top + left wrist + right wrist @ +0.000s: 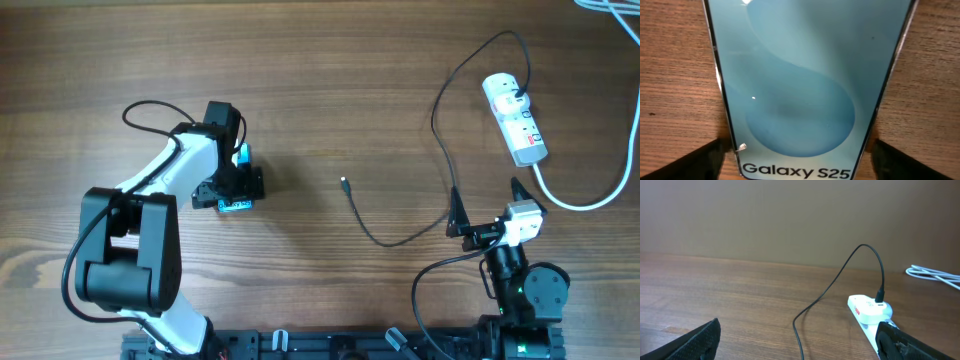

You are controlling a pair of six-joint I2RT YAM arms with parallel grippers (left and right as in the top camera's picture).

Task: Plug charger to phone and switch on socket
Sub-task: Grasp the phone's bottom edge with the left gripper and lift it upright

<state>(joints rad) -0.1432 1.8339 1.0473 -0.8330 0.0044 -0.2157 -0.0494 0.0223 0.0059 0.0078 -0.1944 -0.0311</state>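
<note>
Table (320, 70): bare wood, everything lies flat on it except the cable, which arches up at the socket.

Left gripper (237, 195): far from the socket (516, 122), right across the table on the left arm's side. It is spread wide astride the phone (800, 75). In the wrist view the fingers (695, 162) stand just beside the long edges, and no clamp is evident.

Right gripper (488, 204): near the socket, on the robot's side of it. It is spread wide with nothing between the fingers.

Socket: a rigid white strip, probably light enough to skid when pressed. Any push on the red switch marks (857, 311) should go straight down, and the body may need steadying.

Phone: lies face up, well away from the socket. It looks like a stiff slab with a glossy screen and slick edges, and I judge it fragile on the face. Best hold is across the long edges, with the pads kept off the glass and clear of the port end.

Charger (395, 243): a thin, limp black cable that leaves the socket in a loop and trails off toward the phone's side. It will not push, only drag and curl. Gripped mid-run, it gives no control of the end.

White plug (512, 98): already seated in the socket's far outlet.

Connector tip (343, 181): roughly midway between socket and phone, lying loose. It is small, hard and easily twisted, so take hold on or right behind the tip to keep it aligned with the port.
</note>
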